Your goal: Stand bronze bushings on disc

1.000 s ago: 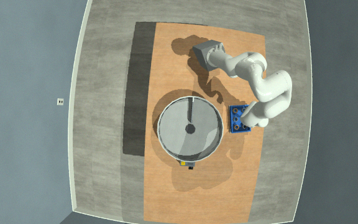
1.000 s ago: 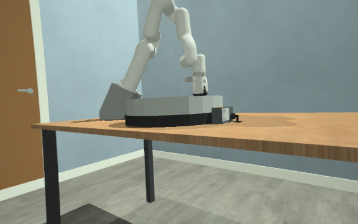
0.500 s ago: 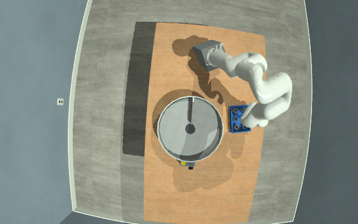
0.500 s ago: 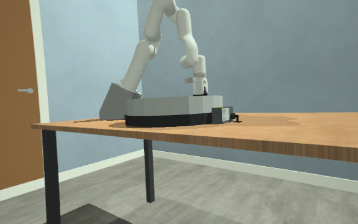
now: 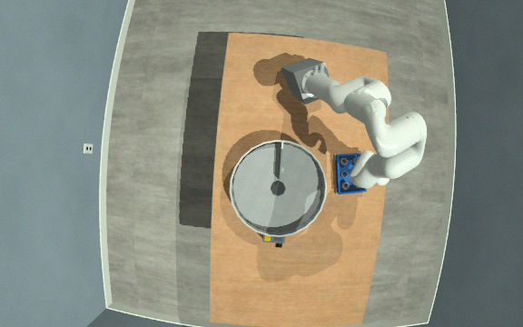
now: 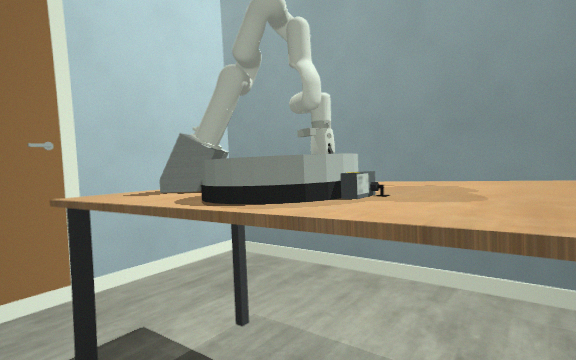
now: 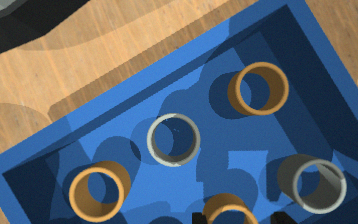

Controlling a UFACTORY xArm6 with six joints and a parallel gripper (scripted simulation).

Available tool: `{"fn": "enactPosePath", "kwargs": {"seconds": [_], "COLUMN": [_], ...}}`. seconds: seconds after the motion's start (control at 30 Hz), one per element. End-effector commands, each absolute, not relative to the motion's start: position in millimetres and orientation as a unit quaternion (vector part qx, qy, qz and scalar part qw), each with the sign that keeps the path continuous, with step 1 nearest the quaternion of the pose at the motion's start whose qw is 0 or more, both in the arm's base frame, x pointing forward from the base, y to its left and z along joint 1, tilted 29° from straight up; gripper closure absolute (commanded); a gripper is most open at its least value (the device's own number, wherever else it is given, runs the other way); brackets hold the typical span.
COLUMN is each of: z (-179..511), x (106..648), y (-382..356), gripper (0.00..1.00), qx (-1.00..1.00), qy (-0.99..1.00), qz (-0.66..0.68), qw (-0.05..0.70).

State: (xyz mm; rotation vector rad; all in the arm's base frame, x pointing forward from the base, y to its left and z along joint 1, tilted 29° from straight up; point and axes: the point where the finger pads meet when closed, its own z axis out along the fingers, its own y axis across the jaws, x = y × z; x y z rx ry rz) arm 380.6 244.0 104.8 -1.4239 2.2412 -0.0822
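The blue crate [image 7: 190, 145] sits on the table right of the turntable and also shows in the top view [image 5: 350, 173]. In the wrist view it holds bronze bushings at the upper right [image 7: 258, 88], lower left [image 7: 99, 192] and bottom edge [image 7: 230, 211]. Steel bushings stand at the centre [image 7: 173, 139] and right [image 7: 316, 184]. All stand upright. My gripper [image 7: 239, 219] is open, low over the crate, its two dark fingertips on either side of the bottom bronze bushing. The turntable's grey disc [image 5: 252, 191] with its dark hub [image 5: 278, 187] carries no bushings.
The turntable's raised rim [image 6: 278, 170] hides the crate and my fingertips in the side view. A small control box [image 6: 358, 184] sticks out at the turntable's near side. The arm's base [image 5: 304, 77] stands at the table's far end.
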Motion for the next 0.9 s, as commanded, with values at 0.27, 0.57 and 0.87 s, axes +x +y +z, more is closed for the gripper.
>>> {"fn": "enactPosePath", "kwargs": {"seconds": [0.27, 0.57, 0.87], "z": [100.9, 100.5, 89.8], "x": [383.9, 384.1, 389.4], "y": [245.7, 245.8, 248.3], "gripper": [0.59, 0.59, 0.59], "qx": [-0.519, -0.519, -0.519], "qy": [0.819, 0.819, 0.819], "qz": [-0.032, -0.032, -0.032], "qw": [0.243, 0.243, 0.243]}}
